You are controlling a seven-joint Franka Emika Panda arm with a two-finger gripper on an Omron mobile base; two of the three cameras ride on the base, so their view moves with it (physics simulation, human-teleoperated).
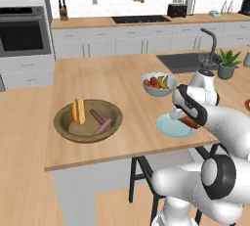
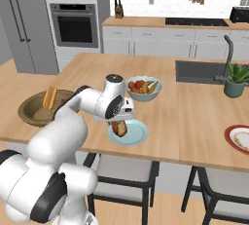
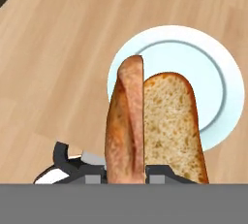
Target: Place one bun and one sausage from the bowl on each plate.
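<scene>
Fingers (image 3: 126,177) are clamped tight on the reddish-brown bun (image 3: 145,126), held roughly level just above the light blue plate (image 3: 223,87). Risk: the bun hangs toward the plate's near rim; released there, it may tip onto the worktop (image 3: 58,72).

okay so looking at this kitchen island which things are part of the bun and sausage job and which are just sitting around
Part of the job:
reddish-brown bun, held in the shut jaws over the light blue plate
wooden bowl with yellow bun and two sausages
red-rimmed plate

Just lying about:
fruit bowl
potted plant
</scene>
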